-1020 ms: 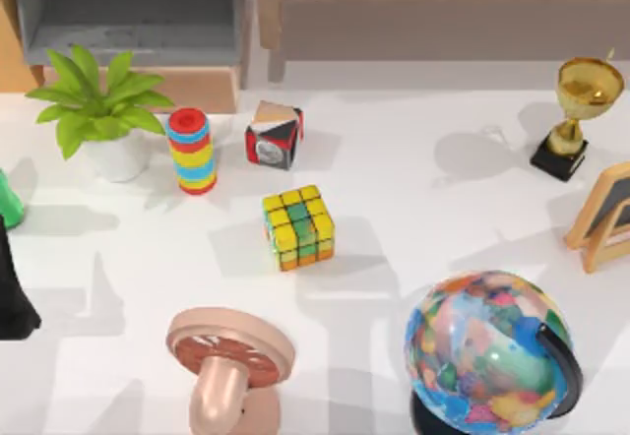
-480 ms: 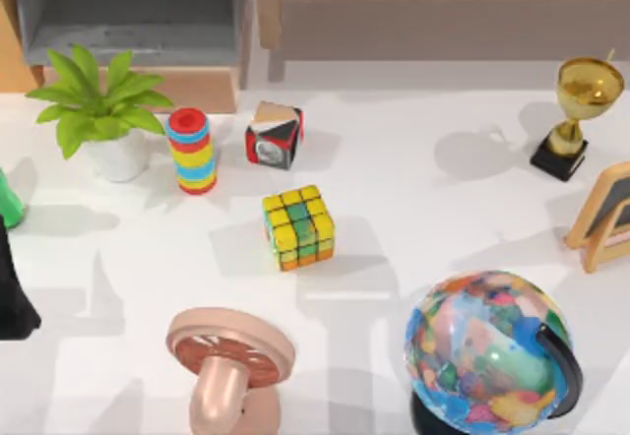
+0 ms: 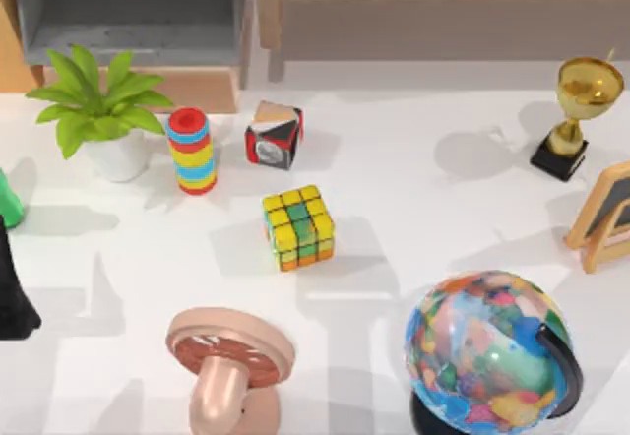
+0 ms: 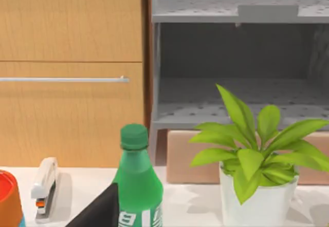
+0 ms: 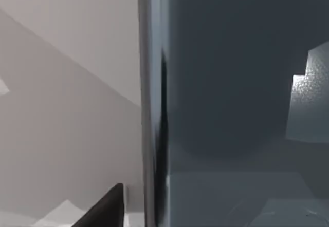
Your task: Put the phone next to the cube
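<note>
cube [image 3: 298, 226] mid-table, globe [image 3: 489, 349] right (nearer)

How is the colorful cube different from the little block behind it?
The cube has a grid of yellow, green and orange squares; the block is red, black, white and tan with a round dial on one face. The cube looks bigger than the block. The cube sits nearer the table's middle; the block sits farther back, beside the striped ring stack. Both are boxy and rest on the white table.
</note>
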Available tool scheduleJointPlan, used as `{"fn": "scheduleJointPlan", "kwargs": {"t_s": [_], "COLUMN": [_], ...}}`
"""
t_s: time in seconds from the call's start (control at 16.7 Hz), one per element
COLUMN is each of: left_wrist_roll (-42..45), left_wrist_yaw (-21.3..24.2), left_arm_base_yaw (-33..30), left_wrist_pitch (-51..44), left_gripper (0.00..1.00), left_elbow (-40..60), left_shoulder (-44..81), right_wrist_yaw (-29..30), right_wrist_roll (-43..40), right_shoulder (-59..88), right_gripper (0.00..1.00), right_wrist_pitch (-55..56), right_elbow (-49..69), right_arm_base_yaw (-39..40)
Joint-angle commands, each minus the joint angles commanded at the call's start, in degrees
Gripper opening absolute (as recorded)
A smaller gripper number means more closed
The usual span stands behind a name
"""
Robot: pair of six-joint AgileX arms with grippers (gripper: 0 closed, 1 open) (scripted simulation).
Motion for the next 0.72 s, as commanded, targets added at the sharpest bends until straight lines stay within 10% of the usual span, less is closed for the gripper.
{"fn": "scheduleJointPlan", "kwargs": {"t_s": [0.54, 0.72], "left_wrist_roll": [0.0, 0.0], "left_wrist_yaw": [0.0, 0.0], "left_arm_base_yaw": [0.0, 0.0], "left_wrist_pitch": [0.0, 0.0], "left_gripper": [1.00, 1.00], "left_elbow": [0.0, 0.0], "left_shoulder": [0.0, 0.0], "right_wrist_yaw": [0.0, 0.0], "right_wrist_roll": [0.0, 0.0], "right_shoulder": [0.0, 0.0], "right_gripper": [0.02, 0.00], "right_wrist_pitch": [0.0, 0.0], "right_elbow": [0.0, 0.0], "right_arm_base_yaw": [0.0, 0.0]}}
